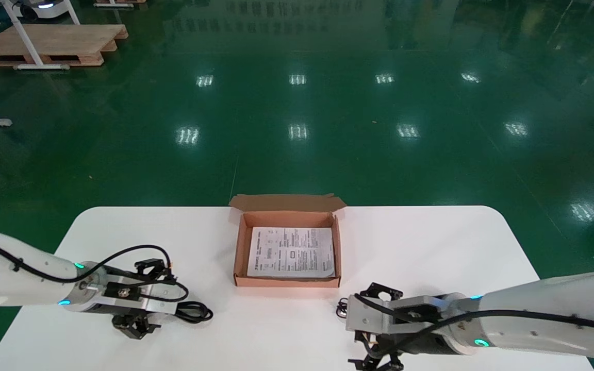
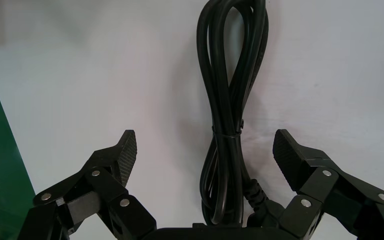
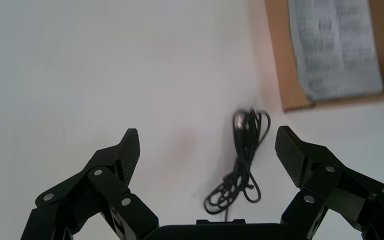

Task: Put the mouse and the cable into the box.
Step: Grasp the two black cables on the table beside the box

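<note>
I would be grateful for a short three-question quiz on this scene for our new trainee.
1. True or false: the left tool is shut on the thick cable.
2. What lies in the box? A) a mouse B) a printed sheet C) nothing
3. Fill in: the thin cable near the right tool lies on the ___, outside the box.
Key: 1 false; 2 B; 3 table.

The printed sheet [image 1: 291,252] in the box [image 1: 240,242] bears text too small to read.
</note>
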Robot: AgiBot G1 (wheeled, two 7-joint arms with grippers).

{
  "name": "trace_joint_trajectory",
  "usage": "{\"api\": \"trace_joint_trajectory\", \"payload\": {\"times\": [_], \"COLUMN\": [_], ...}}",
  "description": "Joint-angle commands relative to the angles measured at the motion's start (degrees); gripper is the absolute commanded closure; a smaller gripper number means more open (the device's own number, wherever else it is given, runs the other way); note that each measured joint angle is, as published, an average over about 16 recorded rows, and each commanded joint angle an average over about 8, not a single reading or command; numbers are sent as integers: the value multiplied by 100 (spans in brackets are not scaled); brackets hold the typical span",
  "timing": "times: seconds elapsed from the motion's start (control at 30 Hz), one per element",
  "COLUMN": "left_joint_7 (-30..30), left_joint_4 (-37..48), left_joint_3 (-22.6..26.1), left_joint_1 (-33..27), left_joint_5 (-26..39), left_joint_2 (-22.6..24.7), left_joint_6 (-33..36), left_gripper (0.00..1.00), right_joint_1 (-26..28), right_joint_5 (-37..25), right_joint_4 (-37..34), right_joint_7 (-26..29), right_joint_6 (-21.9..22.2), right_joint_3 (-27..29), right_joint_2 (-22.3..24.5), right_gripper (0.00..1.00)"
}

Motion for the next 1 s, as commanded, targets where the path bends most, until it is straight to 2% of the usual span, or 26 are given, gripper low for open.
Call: {"api": "trace_joint_trajectory", "payload": {"times": [0.03,0.17,0.3,0.6,1.0], "left_joint_7": [27,64,94,140,176], "left_joint_4": [35,83,120,180,225], "left_joint_3": [-3,-7,-11,-16,-22], "left_joint_1": [-9,-21,-30,-46,-57], "left_joint_5": [-9,-23,-33,-48,-60], "left_joint_2": [11,25,37,55,69], "left_joint_6": [-2,-6,-9,-13,-17], "left_gripper": [0,0,0,0,0], "right_joint_1": [-9,107,208,366,278], "right_joint_5": [-501,-1126,-1498,-1470,-1484], "right_joint_4": [-315,-900,-1242,-1554,-1532], "right_joint_7": [210,349,479,561,573], "right_joint_6": [277,707,940,776,704], "right_joint_3": [-156,-321,-402,-388,-425], "right_joint_2": [-299,-725,-957,-1037,-999], "right_gripper": [0,0,0,0,0]}}
